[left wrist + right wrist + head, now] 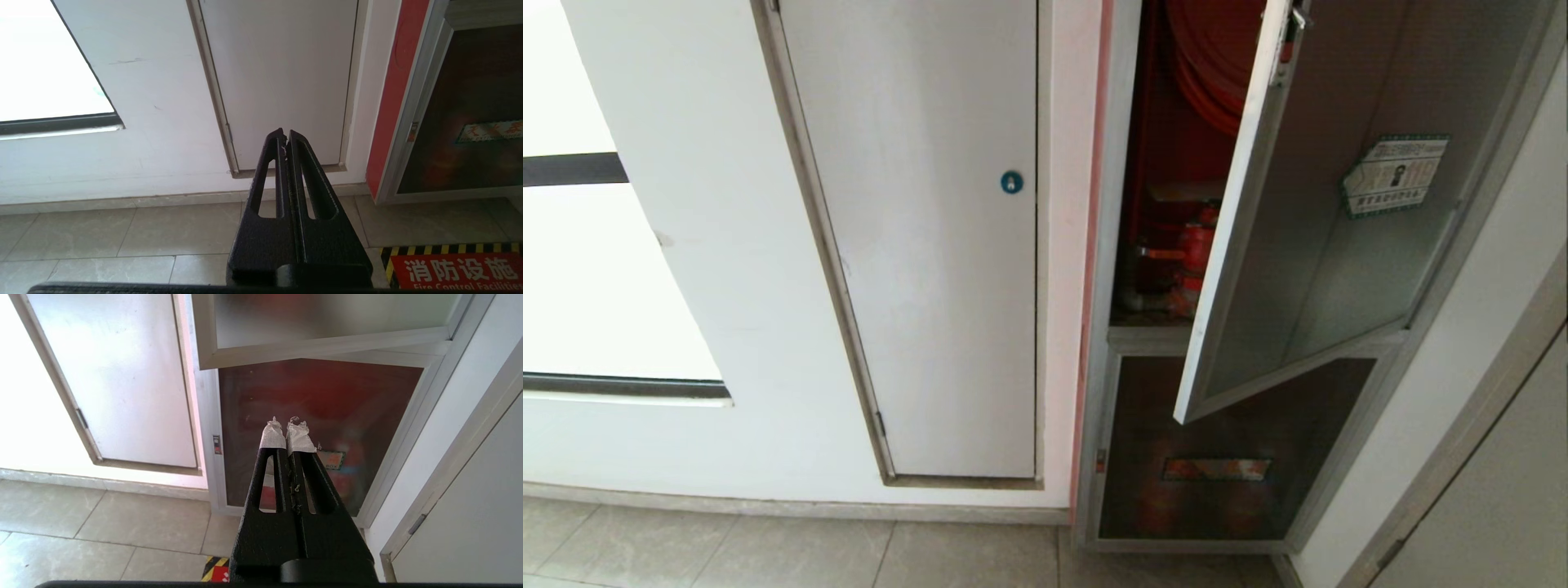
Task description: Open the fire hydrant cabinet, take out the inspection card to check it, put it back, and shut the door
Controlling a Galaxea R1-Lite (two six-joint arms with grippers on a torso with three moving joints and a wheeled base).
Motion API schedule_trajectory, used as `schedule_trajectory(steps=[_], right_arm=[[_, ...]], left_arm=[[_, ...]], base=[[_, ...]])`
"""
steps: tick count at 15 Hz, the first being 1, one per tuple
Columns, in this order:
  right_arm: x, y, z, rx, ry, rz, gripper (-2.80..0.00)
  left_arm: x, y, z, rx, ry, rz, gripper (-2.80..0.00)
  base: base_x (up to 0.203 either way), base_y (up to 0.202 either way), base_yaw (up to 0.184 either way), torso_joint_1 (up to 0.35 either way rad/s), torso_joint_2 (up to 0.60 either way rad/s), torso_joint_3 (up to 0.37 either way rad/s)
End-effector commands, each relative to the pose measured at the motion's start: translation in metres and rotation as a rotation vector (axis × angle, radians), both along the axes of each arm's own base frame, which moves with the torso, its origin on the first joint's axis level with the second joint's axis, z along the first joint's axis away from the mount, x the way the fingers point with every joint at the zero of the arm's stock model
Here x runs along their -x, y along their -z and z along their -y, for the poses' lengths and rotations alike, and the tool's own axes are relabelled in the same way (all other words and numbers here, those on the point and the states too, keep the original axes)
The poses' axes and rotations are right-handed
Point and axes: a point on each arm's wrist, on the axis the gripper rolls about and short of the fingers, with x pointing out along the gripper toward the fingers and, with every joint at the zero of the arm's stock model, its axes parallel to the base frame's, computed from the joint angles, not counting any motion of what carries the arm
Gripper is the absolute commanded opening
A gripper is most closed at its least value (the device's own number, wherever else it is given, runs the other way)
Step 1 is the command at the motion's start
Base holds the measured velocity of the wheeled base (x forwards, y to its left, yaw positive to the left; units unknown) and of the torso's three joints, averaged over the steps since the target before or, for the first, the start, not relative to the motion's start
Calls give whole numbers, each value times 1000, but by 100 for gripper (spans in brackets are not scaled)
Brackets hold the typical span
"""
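both claws are pinched tight on nothing: left claw low over the floor tiles, right claw with two taped tips, before the lower dark panel. neither shows in my head view. there i count one cabinet at right, its one door swung open with one sticker, red hose coiled inside, and one white panel at centre with one blue lock. i can't spot the card.
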Motion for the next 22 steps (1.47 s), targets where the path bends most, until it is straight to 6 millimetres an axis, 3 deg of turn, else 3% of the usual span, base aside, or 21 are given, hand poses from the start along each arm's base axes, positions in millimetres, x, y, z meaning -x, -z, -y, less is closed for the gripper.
schedule_trajectory(steps=[1, 22], right_arm=[[0, 1, 0, 1, -1, -5, -280], [0, 1, 0, 1, -1, -5, -280]], left_arm=[[0, 0, 0, 1, 1, 0, -280], [0, 0, 0, 16, 0, -1, -280]], base=[[0, 0, 0, 0, 0, 0], [0, 0, 0, 0, 0, 0]])
